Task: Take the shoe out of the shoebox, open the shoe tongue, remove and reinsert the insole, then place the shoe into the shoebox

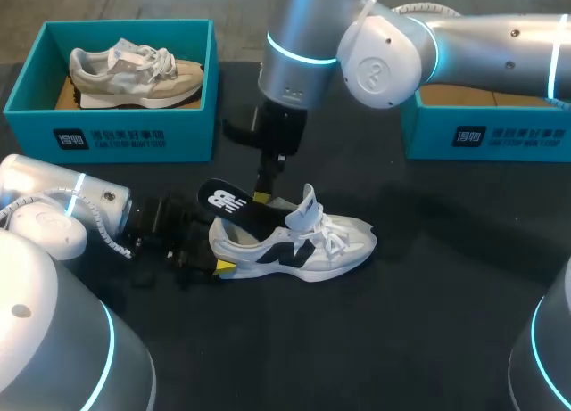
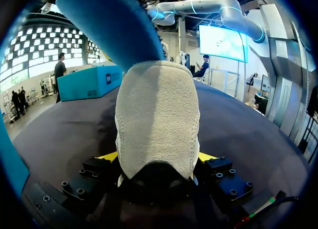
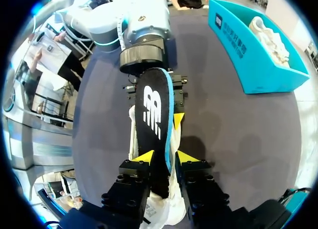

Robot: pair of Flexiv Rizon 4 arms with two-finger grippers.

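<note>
Hanging vertically, right hand (image 3: 165,157) is at the insole (image 3: 151,110).

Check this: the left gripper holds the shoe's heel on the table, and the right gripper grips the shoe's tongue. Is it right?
One thing is wrong: the right gripper is at the black insole, not the tongue, as the right wrist view shows. The left gripper does hold the shoe by the heel on the table.

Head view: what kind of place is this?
Probably a robot test bench: a dark table, two teal shoeboxes, and the left gripper holds a sneaker while the right gripper is at its insole.
</note>
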